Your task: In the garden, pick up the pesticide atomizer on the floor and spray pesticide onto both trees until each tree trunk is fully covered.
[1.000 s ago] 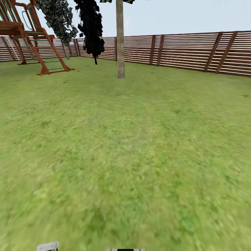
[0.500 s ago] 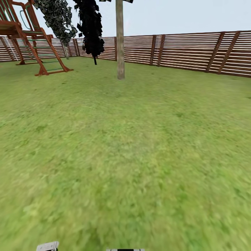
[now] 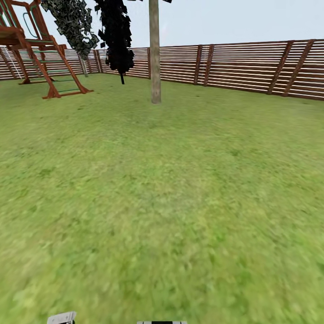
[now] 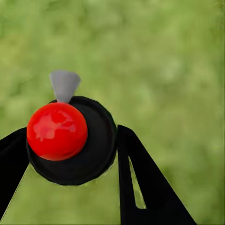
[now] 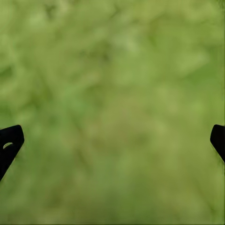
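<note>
In the left wrist view the pesticide atomizer (image 4: 70, 140), a round black body with a glossy red spot and a grey nozzle, sits between the two black fingers (image 4: 140, 183) of my left gripper (image 4: 70, 147), which is shut on it. My right gripper (image 5: 112, 140) is open over blurred grass, with nothing between its fingertips. In the head view one tree trunk (image 3: 155, 58), straight, bare and grey-tan, rises from the lawn (image 3: 171, 189) far ahead, slightly left of centre. I cannot pick out a second thick trunk.
A red-brown wooden playset (image 3: 40, 54) stands at the far left. Beside it are a grey-leaved, thin-stemmed tree (image 3: 74, 22) and a black shrub (image 3: 117, 36). A brown slatted fence (image 3: 243, 67) runs along the back. Open grass lies between me and the trunk.
The whole head view has shifted: the trunk's base sits slightly lower and the playset has slid left, so the camera has moved forward. The things themselves have not moved.
</note>
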Tool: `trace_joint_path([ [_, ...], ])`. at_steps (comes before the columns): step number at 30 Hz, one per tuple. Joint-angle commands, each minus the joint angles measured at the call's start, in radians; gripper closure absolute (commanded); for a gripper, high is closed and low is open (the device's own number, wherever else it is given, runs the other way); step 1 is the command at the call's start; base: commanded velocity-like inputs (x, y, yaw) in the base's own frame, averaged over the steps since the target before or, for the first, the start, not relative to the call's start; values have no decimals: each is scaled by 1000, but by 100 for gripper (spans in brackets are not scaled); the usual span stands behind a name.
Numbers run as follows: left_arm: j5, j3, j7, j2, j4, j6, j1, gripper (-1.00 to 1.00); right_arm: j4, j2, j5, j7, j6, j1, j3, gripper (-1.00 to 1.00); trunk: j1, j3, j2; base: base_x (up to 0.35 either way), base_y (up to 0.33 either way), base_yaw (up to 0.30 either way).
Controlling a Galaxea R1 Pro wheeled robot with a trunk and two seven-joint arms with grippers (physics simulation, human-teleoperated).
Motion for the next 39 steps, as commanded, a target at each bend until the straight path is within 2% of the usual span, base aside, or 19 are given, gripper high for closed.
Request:
trace_joint_path([
  [1,-6,9,-5,0,1,-3,-1,100,0,0,3,7,-2,0,-9,-100,0,-1,0,338,0,0],
  [39,-6,9,-5,0,0,-3,-1,100,0,0,3,7,-2,0,-9,-100,0,-1,0,338,0,0],
])
